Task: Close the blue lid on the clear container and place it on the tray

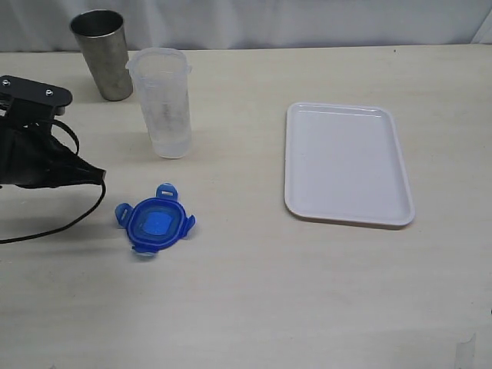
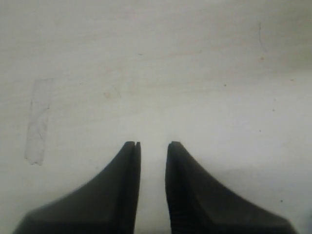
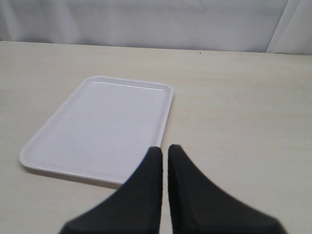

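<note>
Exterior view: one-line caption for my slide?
Blue lid lies on the table near the uncapped clear container; white tray bare.

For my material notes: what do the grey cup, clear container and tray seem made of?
Grey cup: likely brushed metal, dull sheen. Clear container: probably plastic, cloudy see-through walls. Tray: apparently white plastic, smooth, faintly glossy rim.

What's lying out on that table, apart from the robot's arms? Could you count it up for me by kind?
metal cup: 1
clear container: 1
blue lid: 1
white tray: 1
Total: 4
</note>
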### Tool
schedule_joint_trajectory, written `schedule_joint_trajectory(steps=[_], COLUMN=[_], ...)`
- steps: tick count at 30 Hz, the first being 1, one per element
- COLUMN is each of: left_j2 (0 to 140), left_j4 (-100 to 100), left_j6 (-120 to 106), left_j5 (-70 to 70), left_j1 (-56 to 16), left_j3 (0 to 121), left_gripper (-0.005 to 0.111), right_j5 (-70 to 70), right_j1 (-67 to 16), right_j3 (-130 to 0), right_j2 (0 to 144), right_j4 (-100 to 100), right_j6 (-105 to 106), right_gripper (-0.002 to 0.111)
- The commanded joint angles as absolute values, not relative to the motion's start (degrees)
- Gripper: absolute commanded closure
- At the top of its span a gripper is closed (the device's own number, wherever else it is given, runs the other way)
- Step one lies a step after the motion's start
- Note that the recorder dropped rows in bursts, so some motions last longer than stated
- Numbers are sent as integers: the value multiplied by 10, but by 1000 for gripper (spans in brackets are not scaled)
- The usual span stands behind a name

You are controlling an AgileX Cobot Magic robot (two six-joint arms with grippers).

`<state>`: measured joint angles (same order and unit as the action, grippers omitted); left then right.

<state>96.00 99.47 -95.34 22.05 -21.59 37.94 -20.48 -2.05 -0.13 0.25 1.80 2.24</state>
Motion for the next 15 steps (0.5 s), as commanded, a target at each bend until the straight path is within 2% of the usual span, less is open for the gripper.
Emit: schedule_joint_trajectory(steps=[1,6,9,12,13,15], left_j2=[956,956,956,956,956,956], left_j4=[999,999,994,838,703,506], left_j6=[-919,-815,-809,-792,-677,-504], left_j5=[57,-283,-415,-405,-320,-273], left_j1=[-150,-27,32,43,26,-8], left_j3=[380,383,384,395,404,431], left_gripper=[86,86,86,86,86,86], right_j5=[-199,-199,-199,-199,-199,-199], right_j1=[-22,-22,-22,-22,-22,-22], right_j3=[0,0,0,0,0,0], right_j2=[0,0,0,0,0,0], right_j4=[17,17,17,17,17,17], right_j6=[21,21,21,21,21,21], right_gripper=[104,104,104,104,104,104])
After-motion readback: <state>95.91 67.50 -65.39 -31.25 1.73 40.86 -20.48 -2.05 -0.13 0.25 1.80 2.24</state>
